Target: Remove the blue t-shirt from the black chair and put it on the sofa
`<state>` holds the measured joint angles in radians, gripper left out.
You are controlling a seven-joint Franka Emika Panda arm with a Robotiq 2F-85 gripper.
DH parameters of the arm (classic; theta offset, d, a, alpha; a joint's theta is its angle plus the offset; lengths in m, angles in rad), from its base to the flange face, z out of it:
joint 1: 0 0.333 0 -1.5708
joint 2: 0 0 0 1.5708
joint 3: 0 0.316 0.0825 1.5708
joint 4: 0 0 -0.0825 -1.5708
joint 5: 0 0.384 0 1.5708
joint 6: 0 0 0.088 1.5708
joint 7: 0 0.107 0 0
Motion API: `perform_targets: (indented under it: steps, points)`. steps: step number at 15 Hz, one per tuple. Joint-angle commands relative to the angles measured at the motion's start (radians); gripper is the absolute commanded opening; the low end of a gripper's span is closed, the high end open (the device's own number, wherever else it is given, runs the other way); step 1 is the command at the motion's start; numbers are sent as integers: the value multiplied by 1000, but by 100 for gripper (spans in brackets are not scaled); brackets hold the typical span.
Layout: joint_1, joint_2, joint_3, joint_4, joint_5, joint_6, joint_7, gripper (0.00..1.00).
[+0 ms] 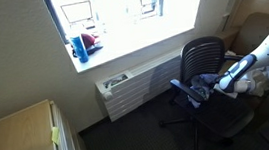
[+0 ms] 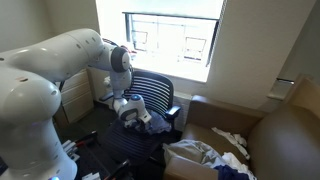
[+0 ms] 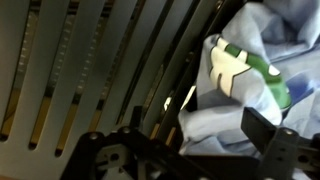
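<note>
The blue t-shirt [image 1: 214, 81] lies crumpled on the seat of the black chair [image 1: 205, 53]. It also shows on the chair [image 2: 160, 92] in an exterior view [image 2: 156, 122]. My gripper [image 1: 201, 91] is down at the shirt on the seat in both exterior views [image 2: 134, 111]. In the wrist view the shirt [image 3: 250, 60] is pale blue with a green and white print. My gripper [image 3: 200, 135] has its fingers wide apart with a fold of the shirt between them. The brown sofa [image 2: 285, 140] stands beside the chair.
Other clothes [image 2: 200, 155] lie on the sofa's seat. A white radiator [image 1: 126, 86] runs below the window, behind the chair. A wooden cabinet [image 1: 20, 132] stands near the wall. The chair's slatted back [image 3: 90, 70] fills the wrist view's left side.
</note>
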<state>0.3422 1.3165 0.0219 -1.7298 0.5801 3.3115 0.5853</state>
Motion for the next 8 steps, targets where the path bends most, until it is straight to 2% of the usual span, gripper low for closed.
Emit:
perform_targets:
  steps: [1,2,3,5,8]
  points:
    - [-112,-12,145,78,-60,-127,-38,100]
    - [-136,5,180,124,-81,-169,-35,100]
    - [-82,2,116,72,-60,-97,-7,100]
    - [-102,1,155,115,-69,-144,-8,100]
    - [-106,4,158,123,-69,-150,-9,100]
